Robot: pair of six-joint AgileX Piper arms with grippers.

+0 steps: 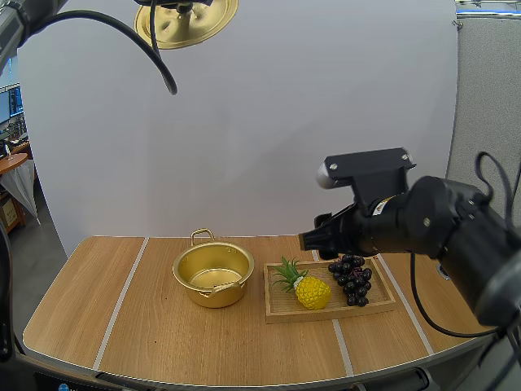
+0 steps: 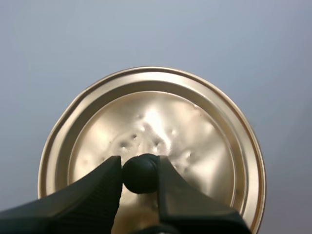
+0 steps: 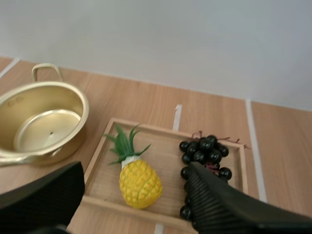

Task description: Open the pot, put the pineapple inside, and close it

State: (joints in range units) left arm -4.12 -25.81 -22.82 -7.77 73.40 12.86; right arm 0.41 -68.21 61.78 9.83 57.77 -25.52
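- Yellow pineapple [image 3: 140, 183] lies on its side in the wooden tray [image 3: 99, 150], leaves pointing toward the pot. Dark grapes [image 3: 204, 151] sit beside it in the same tray.
- Gold pot [image 1: 213, 292] stands on the table [image 1: 81, 301] just beside the tray, lid off.
- Right gripper [image 3: 136, 169] hovers above the tray, fingers spread wide, gripping nothing. Pineapple lies below the gap.
- Left gripper [image 2: 140, 168] is raised high, well above the pot, tips pinched on the black knob [image 2: 140, 174] of the gold lid [image 2: 195, 131].
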